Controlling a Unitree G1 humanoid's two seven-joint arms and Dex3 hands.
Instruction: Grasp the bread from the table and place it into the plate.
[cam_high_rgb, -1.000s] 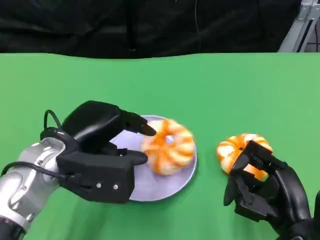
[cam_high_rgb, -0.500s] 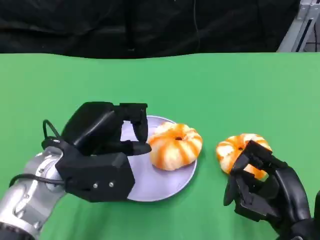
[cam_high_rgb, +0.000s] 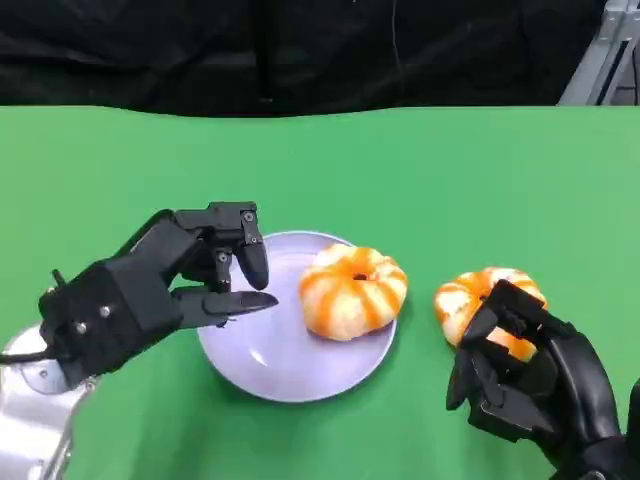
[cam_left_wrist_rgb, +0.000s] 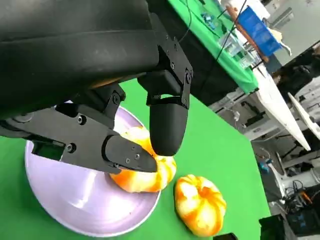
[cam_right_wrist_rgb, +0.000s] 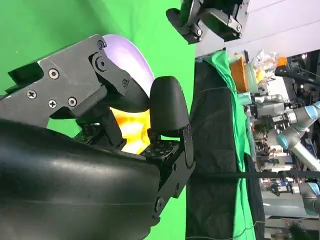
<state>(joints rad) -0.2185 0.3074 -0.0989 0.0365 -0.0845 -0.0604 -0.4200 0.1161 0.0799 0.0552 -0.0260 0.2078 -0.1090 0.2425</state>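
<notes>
Well, you had one bread (cam_high_rgb: 352, 292) lying flat in the right half of the plate (cam_high_rgb: 270, 368), hole facing up, its right side out over the plate's right rim; being round, it had no long axis to speak of, and its orange and white stripes ran outward from the middle. Your left hand (cam_high_rgb: 165, 290) hung over the plate's left edge with its fingers (cam_high_rgb: 248, 255) nearly closed and nothing in them, their tips near that bread but apart from it, with bare plate between. The second bread (cam_high_rgb: 484, 300) sat on the green table (cam_high_rgb: 420, 170) just to the right of the plate, a strip of green showing between the two. Your right hand (cam_high_rgb: 525, 385) was on the near side of that second bread, fingers curled up and not gripping it; whether they touched it at all, you could not tell from these views. In the left wrist view the two breads lay side by side, one in the plate (cam_left_wrist_rgb: 90, 200) and the other bread (cam_left_wrist_rgb: 200, 205) on the cloth. Behind the plate you had wide open green running back to the table's far edge, where the black backdrop (cam_high_rgb: 300, 50) began. Left of the plate the cloth lay open too.
</notes>
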